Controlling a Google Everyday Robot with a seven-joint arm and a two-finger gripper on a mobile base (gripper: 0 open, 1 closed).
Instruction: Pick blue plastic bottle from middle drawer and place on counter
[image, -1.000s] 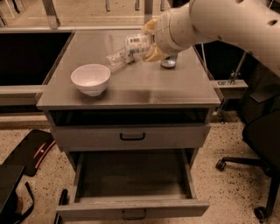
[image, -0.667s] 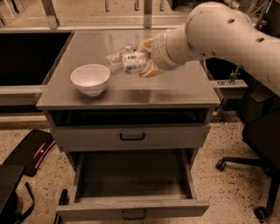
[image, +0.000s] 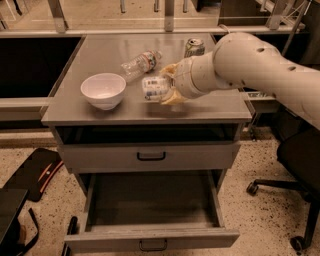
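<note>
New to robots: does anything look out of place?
A slim clear plastic bottle lies sideways on the grey counter; the lowest grey drawer stands open. Over the counter, the claw grips a stubby see-through bottle.

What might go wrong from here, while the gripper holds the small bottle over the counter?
1. The blue plastic bottle sits sideways in the gripper, jaws shut on it, not far from the front edge of the counter. Released like this, it may roll off.
2. The white bowl and the clear bottle lie close by; a sideways move could knock them.
</note>
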